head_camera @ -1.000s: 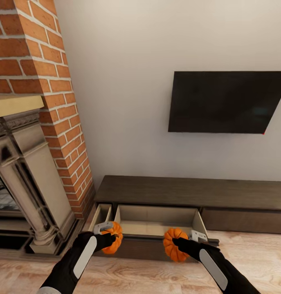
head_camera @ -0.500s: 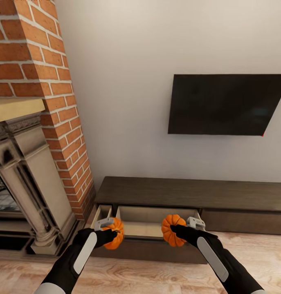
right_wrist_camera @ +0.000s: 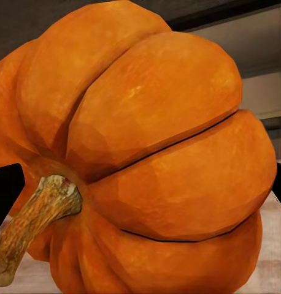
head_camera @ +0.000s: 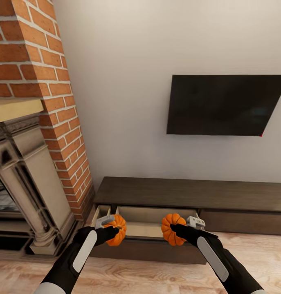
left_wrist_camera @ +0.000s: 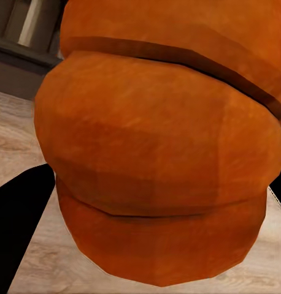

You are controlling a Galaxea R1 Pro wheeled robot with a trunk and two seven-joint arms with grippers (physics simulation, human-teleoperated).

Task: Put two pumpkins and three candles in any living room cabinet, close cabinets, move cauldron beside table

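Pumpkins: left pumpkin (head_camera: 116,230) pinched by left gripper (head_camera: 109,228), right pumpkin (head_camera: 172,229) pinched by right gripper (head_camera: 182,227), both over the open drawer (head_camera: 148,222) of the cabinet (head_camera: 189,194). Likely light, rigid, smooth; ribbed flanks best for gripping.

Two pumpkins — left (head_camera: 116,230), right (head_camera: 171,229) — above open drawer (head_camera: 148,222) of cabinet (head_camera: 189,194); fireplace (head_camera: 25,179) left, TV (head_camera: 226,105) above.

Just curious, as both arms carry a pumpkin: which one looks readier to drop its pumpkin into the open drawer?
Right, probably: its pumpkin hangs over the open drawer, while the left pumpkin sits at the drawer's corner.
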